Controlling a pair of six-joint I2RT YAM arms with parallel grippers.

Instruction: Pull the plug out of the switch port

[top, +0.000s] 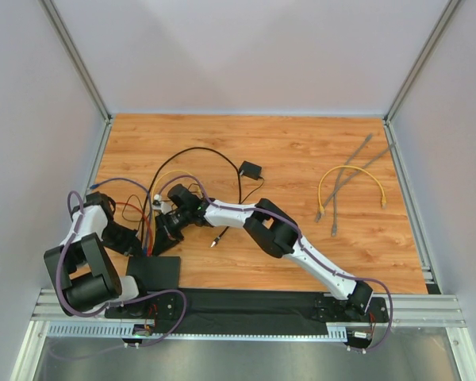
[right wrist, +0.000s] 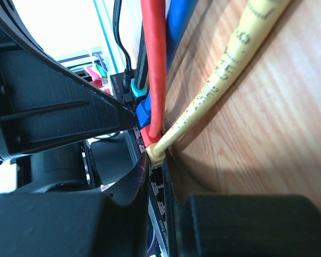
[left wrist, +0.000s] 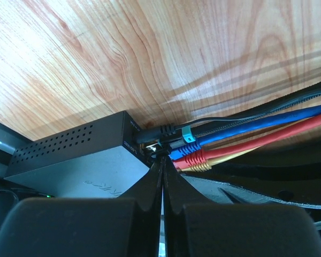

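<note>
The switch port (left wrist: 75, 155) lies on the wooden desk (left wrist: 123, 53) just in front of the left arm's base, a matte black box with vent holes along one side. From its socket edge a row of leads runs out side by side: a black cord (left wrist: 166, 131), a blue cable (left wrist: 257, 124), a red cable (left wrist: 267, 136) and a yellow cable (right wrist: 224, 69).

The left hand (left wrist: 160, 163) is closed tight, its two fingers pressed flat together with no gap. Their tips sit at the switch port's socket edge, right beside the plugs.

The right hand (right wrist: 142, 145) reaches in from the other side of the switch port and stands narrow, with the yellow plug (right wrist: 154, 152) between its fingertips. The plug is seated in its socket. I cannot tell whether the pads actually pinch it (the red cable crowds the view).

Well away from the switch port, toward the right arm's side of the desk, lie a loose yellow loop (top: 353, 178) and grey cables (top: 357, 159). A small adapter block (top: 250, 169) sits nearer, beyond the hands.
</note>
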